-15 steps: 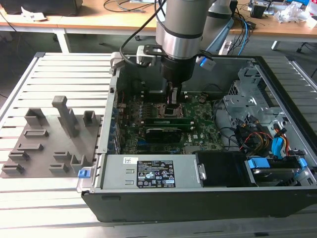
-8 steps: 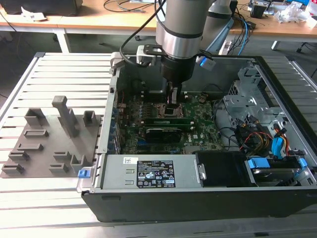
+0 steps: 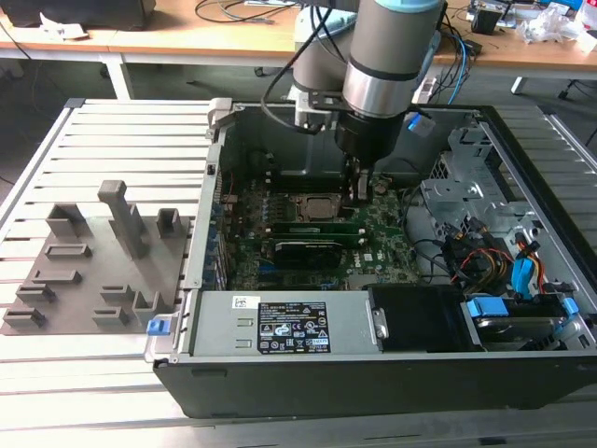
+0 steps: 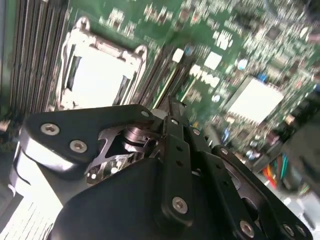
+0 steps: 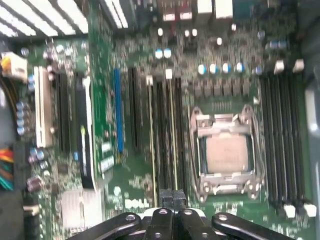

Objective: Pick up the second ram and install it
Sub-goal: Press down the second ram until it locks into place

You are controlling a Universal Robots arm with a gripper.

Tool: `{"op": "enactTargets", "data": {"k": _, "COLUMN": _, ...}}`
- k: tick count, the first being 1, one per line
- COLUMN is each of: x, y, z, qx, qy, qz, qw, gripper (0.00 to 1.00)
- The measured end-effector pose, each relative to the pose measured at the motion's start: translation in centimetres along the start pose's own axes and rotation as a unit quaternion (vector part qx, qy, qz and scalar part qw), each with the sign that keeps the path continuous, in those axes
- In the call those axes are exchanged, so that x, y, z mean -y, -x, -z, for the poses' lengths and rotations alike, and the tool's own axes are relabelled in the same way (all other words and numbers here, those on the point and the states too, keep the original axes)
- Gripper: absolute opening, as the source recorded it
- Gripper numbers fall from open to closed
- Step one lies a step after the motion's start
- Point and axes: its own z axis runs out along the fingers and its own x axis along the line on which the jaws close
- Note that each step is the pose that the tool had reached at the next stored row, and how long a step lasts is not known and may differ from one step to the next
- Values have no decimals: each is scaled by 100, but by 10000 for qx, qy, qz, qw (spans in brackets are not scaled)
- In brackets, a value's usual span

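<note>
My gripper hangs inside the open computer case, low over the motherboard, just to the exterior view's right of the CPU socket. Its fingers are shut against each other in the first wrist view. The second ram, a thin pale-edged stick, stands in a slot beside the socket, and its near end runs right under the fingertips. Whether they touch it I cannot tell. Another stick stands two slots away. From the exterior view, a green stick lies along the slots.
A grey fixture block sits on the slatted table to the exterior view's left of the case. Drive cages and bundled cables fill the case's right side. The power supply lines its front wall. Empty dark slots flank the socket's other side.
</note>
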Motion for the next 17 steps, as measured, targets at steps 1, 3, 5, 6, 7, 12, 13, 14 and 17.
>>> {"op": "enactTargets", "data": {"k": 1, "x": 54, "y": 5, "z": -15, "qx": 18, "qy": 8, "qz": 4, "qw": 10000, "gripper": 11}}
{"op": "enactTargets", "data": {"k": 3, "x": 85, "y": 11, "z": -82, "qx": 44, "qy": 8, "qz": 37, "qw": 10000, "gripper": 11}}
{"op": "enactTargets", "data": {"k": 5, "x": 89, "y": 14, "z": -123, "qx": 42, "qy": 7, "qz": 67, "qw": 10000, "gripper": 11}}
{"op": "enactTargets", "data": {"k": 6, "x": 93, "y": 19, "z": -188, "qx": 39, "qy": 5, "qz": 120, "qw": 9999, "gripper": 11}}
{"op": "enactTargets", "data": {"k": 7, "x": 95, "y": 22, "z": -229, "qx": 33, "qy": 4, "qz": 155, "qw": 9999, "gripper": 11}}
{"op": "enactTargets", "data": {"k": 12, "x": -74, "y": 6, "z": -162, "qx": 136, "qy": -23, "qz": 184, "qw": 9997, "gripper": 11}}
{"op": "enactTargets", "data": {"k": 13, "x": -158, "y": 0, "z": -166, "qx": 170, "qy": -27, "qz": 185, "qw": 9997, "gripper": 11}}
{"op": "enactTargets", "data": {"k": 14, "x": -244, "y": -7, "z": -171, "qx": 175, "qy": -32, "qz": 186, "qw": 9997, "gripper": 11}}
{"op": "enactTargets", "data": {"k": 17, "x": -623, "y": -39, "z": -189, "qx": 176, "qy": -51, "qz": 184, "qw": 9997, "gripper": 11}}
